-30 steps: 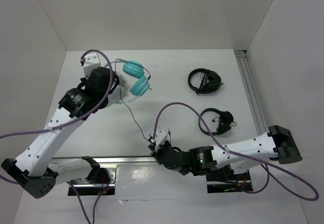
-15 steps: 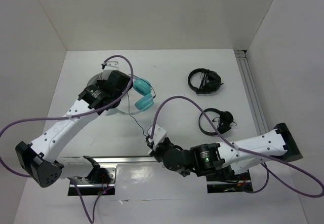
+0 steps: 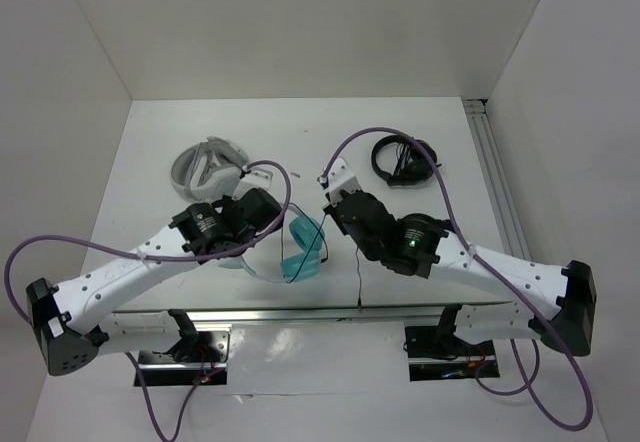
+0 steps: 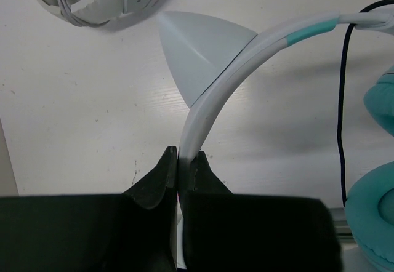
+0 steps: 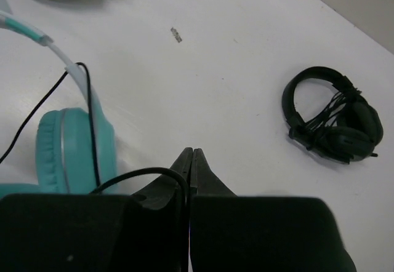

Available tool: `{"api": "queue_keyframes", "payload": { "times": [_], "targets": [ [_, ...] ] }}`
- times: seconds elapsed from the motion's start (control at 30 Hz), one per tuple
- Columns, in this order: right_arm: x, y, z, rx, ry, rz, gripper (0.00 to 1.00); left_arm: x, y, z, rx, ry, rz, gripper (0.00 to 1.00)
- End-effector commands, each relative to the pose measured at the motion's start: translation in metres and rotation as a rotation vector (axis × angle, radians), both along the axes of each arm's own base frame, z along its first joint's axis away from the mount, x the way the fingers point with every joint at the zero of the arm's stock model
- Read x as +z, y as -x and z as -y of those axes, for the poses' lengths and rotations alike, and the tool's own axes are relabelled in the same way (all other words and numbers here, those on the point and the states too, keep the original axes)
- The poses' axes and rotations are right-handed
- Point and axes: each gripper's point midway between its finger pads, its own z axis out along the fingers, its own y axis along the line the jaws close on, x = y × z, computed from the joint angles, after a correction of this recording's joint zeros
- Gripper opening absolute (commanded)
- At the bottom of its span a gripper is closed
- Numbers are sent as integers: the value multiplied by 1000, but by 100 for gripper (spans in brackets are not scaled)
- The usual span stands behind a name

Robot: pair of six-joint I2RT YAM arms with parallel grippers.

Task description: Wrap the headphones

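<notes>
- Grey-white folded headphones (image 3: 208, 165): on the bench (image 3: 300, 132) at 10 o'clock from its middle in the top view. They lie well apart from the right arm.
- Left gripper (image 4: 178, 158): reaches in from 8 o'clock. Its jaws pinch the pale headband edge-on, with the band rising straight out of the seam between them.
- Headphones (image 3: 300, 247): at 6 o'clock from the bench middle, between the two arms.
  - In the left wrist view the headband (image 4: 215, 87) arcs away toward 2 o'clock.
  - One ear-like point (image 4: 197, 56) juts from its outer side.
  - The teal ear cups (image 4: 375, 216) sit at 4 o'clock.
  - Whether the cups touch the bench cannot be told.
- Cable (image 3: 358, 272): thin and black. It runs down one side of the headband, loops beside the ear cup, and enters the right gripper's seam. A loose length hangs toward 6 o'clock.
- Right gripper (image 5: 189, 155): just right of the bench middle. Its jaws are pressed together, nipping the cable.
- Black headphones (image 3: 405, 159): on the bench at 2 o'clock, with their own cord bundled across the band.
</notes>
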Motion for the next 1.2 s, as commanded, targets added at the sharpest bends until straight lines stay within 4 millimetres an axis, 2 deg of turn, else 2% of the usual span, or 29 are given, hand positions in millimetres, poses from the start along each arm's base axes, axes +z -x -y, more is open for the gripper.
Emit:
{"api": "queue_keyframes", "payload": {
  "times": [0.0,0.17,0.23,0.27,0.37,0.4,0.53,0.6,0.73,0.83,0.9,0.97,1.1,1.17],
  "targets": [
    [41,6,-14,99,-125,12,0,5,-5,2,44,17,44,0],
    [49,19,-35,154,-155,3,0,-1,-10,11,81,-11,0,0],
    [55,25,-46,183,-174,-1,0,9,-16,2,156,7,13,0],
    [51,29,-52,198,-177,-19,0,12,-19,-1,190,19,14,0],
    [49,51,-67,252,-189,-27,0,33,-35,-13,300,112,62,0],
    [50,65,-74,271,-206,-34,0,42,-42,-20,345,141,85,0],
    [52,102,-88,334,-242,-42,0,56,-62,-34,486,219,132,0],
    [49,126,-98,372,-244,-53,0,54,-71,-42,556,258,131,0],
    [49,160,-114,420,-238,-42,0,41,-92,-47,615,275,127,0],
    [57,180,-122,460,-243,-38,0,19,-100,-55,664,196,91,0],
    [64,187,-124,460,-248,-27,0,2,-100,-55,681,169,59,0],
    [66,181,-118,421,-202,13,0,-12,-93,-50,660,142,19,0],
    [62,171,-108,367,-138,49,0,-4,-90,-44,600,173,48,0],
    [64,156,-96,330,-131,56,0,1,-86,-40,578,203,39,0]
  ]
}}
